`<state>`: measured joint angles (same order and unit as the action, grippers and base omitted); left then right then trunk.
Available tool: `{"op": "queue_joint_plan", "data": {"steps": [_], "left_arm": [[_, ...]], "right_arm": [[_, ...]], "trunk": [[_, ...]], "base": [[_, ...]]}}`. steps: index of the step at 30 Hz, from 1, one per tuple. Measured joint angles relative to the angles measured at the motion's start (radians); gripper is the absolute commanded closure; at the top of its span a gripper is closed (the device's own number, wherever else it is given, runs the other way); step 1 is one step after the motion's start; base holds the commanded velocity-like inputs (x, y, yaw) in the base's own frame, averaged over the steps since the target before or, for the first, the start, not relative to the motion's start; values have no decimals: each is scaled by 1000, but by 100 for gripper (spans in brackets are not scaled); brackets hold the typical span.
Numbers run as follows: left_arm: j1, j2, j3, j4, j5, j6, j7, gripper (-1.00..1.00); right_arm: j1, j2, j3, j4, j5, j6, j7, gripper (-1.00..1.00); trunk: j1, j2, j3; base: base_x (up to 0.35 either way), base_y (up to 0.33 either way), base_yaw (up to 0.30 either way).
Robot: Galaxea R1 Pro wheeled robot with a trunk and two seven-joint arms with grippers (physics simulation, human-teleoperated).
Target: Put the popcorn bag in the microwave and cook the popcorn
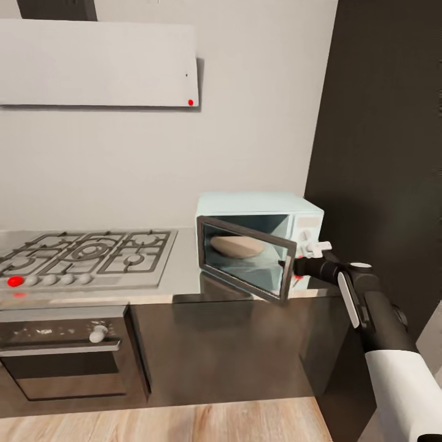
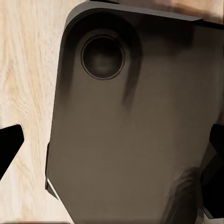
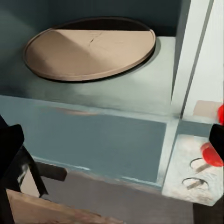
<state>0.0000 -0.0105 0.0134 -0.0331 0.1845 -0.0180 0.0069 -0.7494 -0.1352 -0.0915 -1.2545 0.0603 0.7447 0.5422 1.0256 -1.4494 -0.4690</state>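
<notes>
The pale mint-blue boxy microwave (image 1: 261, 236) stands half-open on the grey steel worktop (image 1: 184, 270); the right gripper (image 1: 293, 266), grip state unclear, touches its dark glass door (image 1: 245, 259). Opening it seems underway; fetching the bag likely follows.

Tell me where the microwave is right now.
In the head view the microwave sits on the countertop, right of the gas hob and beside the tall dark cabinet, its door partly open with the right tool at its edge.

Right arm (image 1: 374, 319) extended forward; right gripper (image 1: 293, 265) fingers spread.
</notes>
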Motion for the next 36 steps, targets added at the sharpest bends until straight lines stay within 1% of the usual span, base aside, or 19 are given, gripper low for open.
{"op": "queue_joint_plan", "data": {"steps": [7, 19, 28, 36], "left_arm": [[0, 0, 0, 0, 0, 0, 0, -100], [0, 0, 0, 0, 0, 0, 0, -100], [0, 0, 0, 0, 0, 0, 0, -100], [0, 0, 0, 0, 0, 0, 0, -100]], "right_arm": [[0, 4, 2, 0, -1, 1, -2, -100], [0, 8, 2, 4, -1, 2, -5, -100], [0, 4, 1, 5, 3, 0, -8, -100], [0, 3, -1, 5, 3, 0, -10, -100]], "trunk": [[0, 0, 0], [0, 0, 0], [0, 0, 0], [-1, 0, 0]], "base": [[-289, 140, 0], [-227, 252, 0], [-124, 282, 0], [-21, 289, 0]]}}
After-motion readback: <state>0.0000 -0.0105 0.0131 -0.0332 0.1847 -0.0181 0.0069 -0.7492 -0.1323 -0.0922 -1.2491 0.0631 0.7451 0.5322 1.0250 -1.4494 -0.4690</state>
